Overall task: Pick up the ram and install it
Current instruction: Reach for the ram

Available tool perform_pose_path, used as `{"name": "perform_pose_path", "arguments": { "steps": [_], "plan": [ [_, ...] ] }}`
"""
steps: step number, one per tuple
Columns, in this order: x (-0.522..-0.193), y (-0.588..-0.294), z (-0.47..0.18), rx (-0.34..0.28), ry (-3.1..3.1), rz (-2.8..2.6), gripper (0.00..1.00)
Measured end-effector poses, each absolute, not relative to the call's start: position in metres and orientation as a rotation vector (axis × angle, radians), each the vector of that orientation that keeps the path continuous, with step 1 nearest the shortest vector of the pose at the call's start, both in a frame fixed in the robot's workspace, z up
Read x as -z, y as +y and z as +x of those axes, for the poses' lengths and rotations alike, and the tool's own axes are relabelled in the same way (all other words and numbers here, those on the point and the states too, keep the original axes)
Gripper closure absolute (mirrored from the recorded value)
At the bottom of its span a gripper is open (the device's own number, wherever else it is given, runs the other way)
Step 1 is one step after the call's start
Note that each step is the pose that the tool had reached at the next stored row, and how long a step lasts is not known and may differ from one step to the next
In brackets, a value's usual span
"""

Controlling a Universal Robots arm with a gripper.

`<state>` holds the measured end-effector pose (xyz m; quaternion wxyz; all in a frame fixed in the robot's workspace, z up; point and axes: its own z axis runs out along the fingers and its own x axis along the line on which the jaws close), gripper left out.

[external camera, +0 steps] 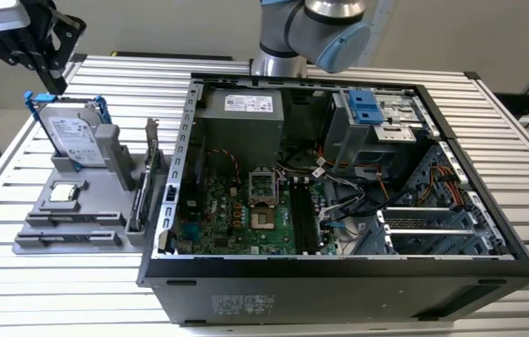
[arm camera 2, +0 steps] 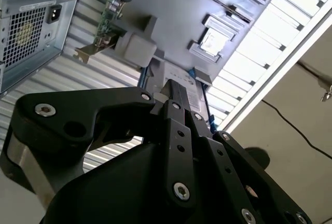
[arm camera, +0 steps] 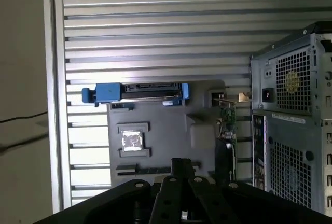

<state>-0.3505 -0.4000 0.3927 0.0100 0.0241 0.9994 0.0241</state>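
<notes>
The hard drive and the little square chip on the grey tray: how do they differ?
The hard drive stands upright in a blue frame; the square chip lies flat in a recess. The hard drive is much larger than the square chip. Both are silvery and sit on the grey tray.

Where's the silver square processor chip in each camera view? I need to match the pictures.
Exterior view: the silver square processor chip lies in the flat grey plastic tray, toward the exterior view's left, nearer the camera than the upright drive.
Second wrist view: the chip sits in its tray pocket, just beyond the drive.
First wrist view: the chip is in the same pocket, beside the drive.
Shared landmark: the blue-framed silver hard drive.
</notes>
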Motion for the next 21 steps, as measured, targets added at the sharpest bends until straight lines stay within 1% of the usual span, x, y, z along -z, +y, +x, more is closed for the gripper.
{"name": "perform_pose_path", "arguments": {
  "steps": [8, 21],
  "plan": [
    [-0.3926, -0.4, -0.3614, -0.076, 3.121, 0.015, 1.0],
    [-0.3926, -0.4027, -0.362, -0.076, 3.121, 0.014, 1.0]
  ]
}}
